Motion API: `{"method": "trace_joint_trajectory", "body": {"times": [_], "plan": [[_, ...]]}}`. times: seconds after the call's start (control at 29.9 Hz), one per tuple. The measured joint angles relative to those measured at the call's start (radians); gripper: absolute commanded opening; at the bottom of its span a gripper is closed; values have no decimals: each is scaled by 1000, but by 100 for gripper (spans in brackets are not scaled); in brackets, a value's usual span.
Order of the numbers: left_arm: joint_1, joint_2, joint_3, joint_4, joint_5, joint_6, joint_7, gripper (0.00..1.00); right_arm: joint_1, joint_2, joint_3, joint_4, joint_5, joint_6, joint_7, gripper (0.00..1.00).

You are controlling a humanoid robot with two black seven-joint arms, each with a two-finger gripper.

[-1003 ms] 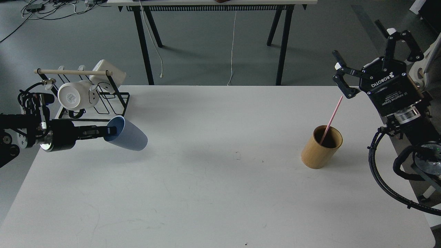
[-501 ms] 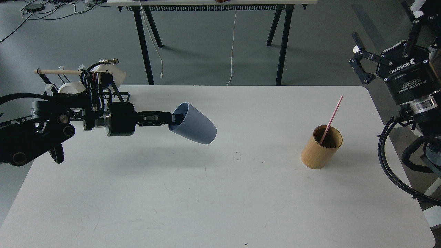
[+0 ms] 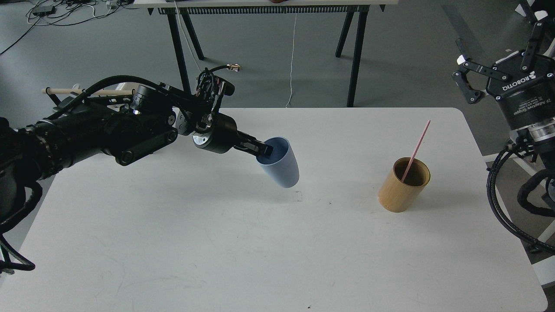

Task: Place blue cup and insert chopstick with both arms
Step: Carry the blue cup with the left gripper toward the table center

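One blue cup (image 3: 279,168), rim pinched by the left gripper (image 3: 265,151) and tilted above the table (image 3: 243,242) for placing; right gripper (image 3: 498,56) spread empty, chopstick (image 3: 416,150) waiting in the bamboo cup (image 3: 401,188).

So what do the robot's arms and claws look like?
Both arms are black and chunky, with black cables looping around them. The right gripper has thin black fingers with white tips and white ROBOTIQ lettering on its body. The left gripper has a shiny silver ring at its wrist.
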Motion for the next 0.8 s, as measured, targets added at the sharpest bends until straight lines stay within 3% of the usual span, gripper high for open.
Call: {"method": "trace_joint_trajectory", "body": {"times": [0.27,0.43,0.63,0.8], "plan": [[-24,-180,98,154,35,32,0,3,-9,-1,-2,-19,0,0,0,94],[-2,-198,173,306,41,59,0,3,-10,-1,-2,-25,0,1,0,94],[5,-200,178,314,41,59,0,3,-14,-1,-2,-25,0,3,0,94],[6,-200,165,249,31,54,0,3,-18,0,-2,-31,0,3,0,94]]}}
